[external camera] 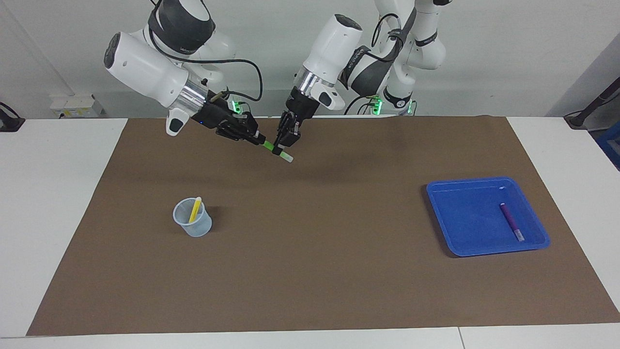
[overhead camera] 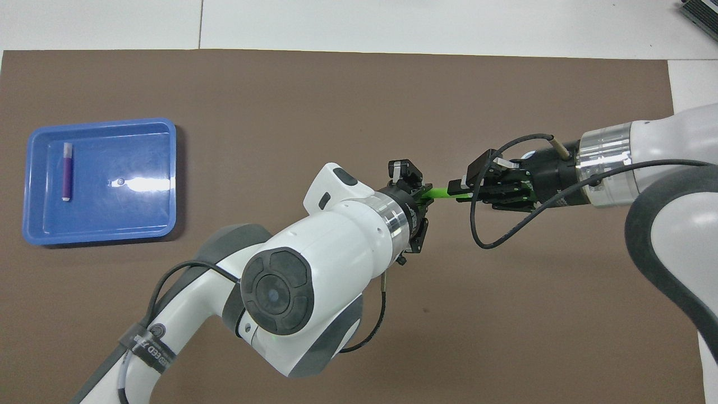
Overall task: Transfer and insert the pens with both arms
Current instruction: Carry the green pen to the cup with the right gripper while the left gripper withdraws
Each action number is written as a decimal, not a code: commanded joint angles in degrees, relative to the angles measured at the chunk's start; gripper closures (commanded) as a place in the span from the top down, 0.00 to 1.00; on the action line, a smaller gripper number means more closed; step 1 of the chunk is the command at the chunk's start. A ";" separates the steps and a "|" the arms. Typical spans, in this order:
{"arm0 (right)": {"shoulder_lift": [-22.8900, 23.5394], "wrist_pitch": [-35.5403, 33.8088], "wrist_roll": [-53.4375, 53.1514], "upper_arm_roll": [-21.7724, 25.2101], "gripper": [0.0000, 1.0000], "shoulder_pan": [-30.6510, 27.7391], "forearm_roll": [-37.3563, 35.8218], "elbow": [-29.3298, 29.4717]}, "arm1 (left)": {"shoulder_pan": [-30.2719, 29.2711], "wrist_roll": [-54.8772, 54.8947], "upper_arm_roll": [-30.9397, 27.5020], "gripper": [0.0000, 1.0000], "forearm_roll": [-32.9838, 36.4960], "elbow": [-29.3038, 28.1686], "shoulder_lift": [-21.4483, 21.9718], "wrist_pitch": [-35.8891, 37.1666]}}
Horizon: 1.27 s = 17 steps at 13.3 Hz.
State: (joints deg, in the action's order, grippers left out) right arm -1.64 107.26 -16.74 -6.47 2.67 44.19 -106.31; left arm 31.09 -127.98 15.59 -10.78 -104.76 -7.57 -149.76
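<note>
The bright green pen (external camera: 268, 145) hangs in the air between both grippers, over the brown mat near the robots. My left gripper (external camera: 282, 148) is shut on it near its whitish cap end. My right gripper (external camera: 258, 140) is shut on its other end. In the overhead view the green pen (overhead camera: 438, 192) spans the gap between the left gripper (overhead camera: 422, 193) and the right gripper (overhead camera: 460, 189). The yellow pen (external camera: 195, 209) stands tilted in a clear cup (external camera: 193, 227). The purple pen (external camera: 511, 221) (overhead camera: 67, 178) lies in the blue tray (external camera: 460, 242).
The blue tray (overhead camera: 112, 221) sits toward the left arm's end of the brown mat (external camera: 315, 252). The cup stands toward the right arm's end; it is hidden in the overhead view. My two white arms with green lights stand at the table's edge.
</note>
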 commanded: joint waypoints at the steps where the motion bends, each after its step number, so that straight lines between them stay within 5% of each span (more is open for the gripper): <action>1: 0.50 2.25 0.39 -0.21 0.00 -0.30 -0.42 0.75 | 1.08 1.32 -0.83 0.46 0.93 -2.20 2.12 -0.54; 6: 1.64 2.08 0.84 -0.13 0.00 -0.21 -6.12 3.56 | 0.56 1.59 -0.83 0.76 0.93 -1.59 2.30 3.67; 11: 2.08 0.32 2.06 -0.30 0.00 -0.04 -17.53 5.33 | -1.19 9.57 -1.35 0.77 0.93 -1.50 4.23 12.80; 17: 1.64 -3.46 14.70 -0.13 0.00 -3.36 -30.55 4.63 | -12.52 26.70 -1.27 0.83 0.93 -1.67 5.46 22.75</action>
State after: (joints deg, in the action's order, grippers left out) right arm -0.44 105.36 -6.43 -6.27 1.52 16.73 -102.48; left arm 22.24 -106.17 13.96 -10.33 -104.75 -4.13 -129.56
